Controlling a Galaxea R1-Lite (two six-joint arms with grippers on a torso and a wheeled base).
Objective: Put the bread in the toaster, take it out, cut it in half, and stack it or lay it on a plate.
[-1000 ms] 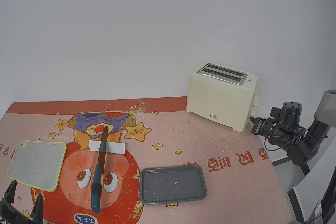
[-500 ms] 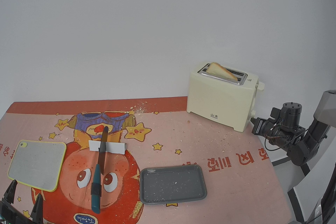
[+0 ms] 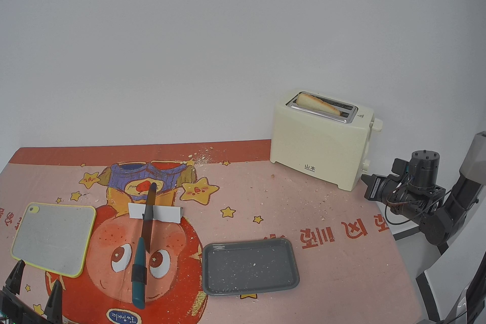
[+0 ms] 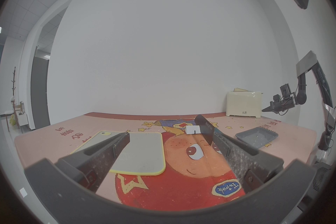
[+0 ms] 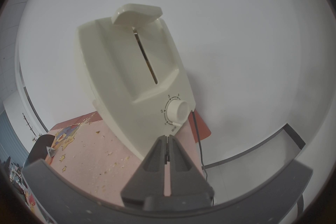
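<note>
**Bread up in the toaster, both grippers empty**

The bread (image 3: 318, 104) sat in the top of the toaster (image 3: 319, 145), tilted, with its browned upper edge above the metal rim. Which of the two slots held it could not be told. The toaster stood at the far right of the tablecloth (image 3: 324, 218), close to the wall. On its right end, the lever (image 5: 137, 14) was at the top of its track and the dial (image 5: 176, 112) sat lower down.

The right gripper (image 5: 167, 140) was level with the foot of that end, just below the dial. Its fingers were pressed together and held nothing. It was just beside the toaster.

Nearer the robot, a grey tray (image 3: 249, 266) lay flat on the cloth, dusted with crumbs (image 3: 324, 198) that also spread toward the toaster. To the tray's left lay the knife (image 3: 142, 249), handle toward the robot, its blade propped across a small white stand (image 3: 155, 212). Further left was the cutting board (image 3: 53, 237), grey with a yellow rim.

The left gripper (image 3: 34, 280) was at the near left edge of the table, just on the robot's side of the board. Its fingers were spread wide, with nothing between them.
</note>
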